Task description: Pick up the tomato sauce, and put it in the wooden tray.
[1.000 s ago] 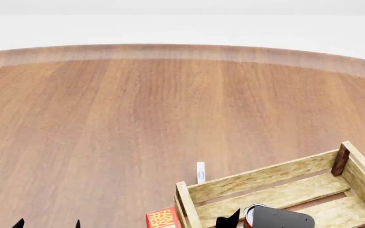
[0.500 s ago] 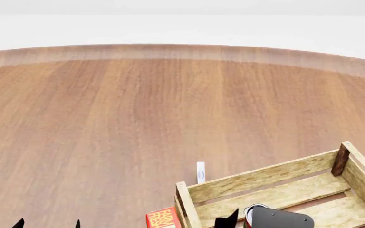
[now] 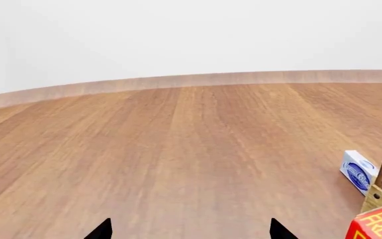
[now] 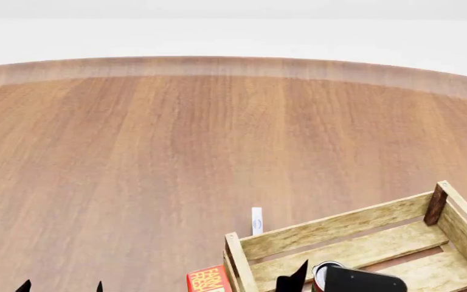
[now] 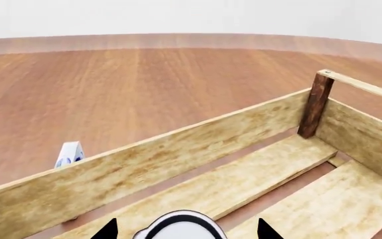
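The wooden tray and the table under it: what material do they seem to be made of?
The wooden tray looks like pale, rough, unfinished wood: visible grain, separate slats, darker corner posts. The table looks like smooth reddish-brown wood or veneer with long grain streaks; which one cannot be told.

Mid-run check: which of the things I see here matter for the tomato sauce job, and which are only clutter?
Part of the job:
- small silver-topped tomato sauce can, between the right gripper's fingertips
- large pale slatted wooden tray, under that gripper

Just lying about:
- small blue-and-white box, on the table outside the tray
- red box with yellow lettering, by the tray's corner
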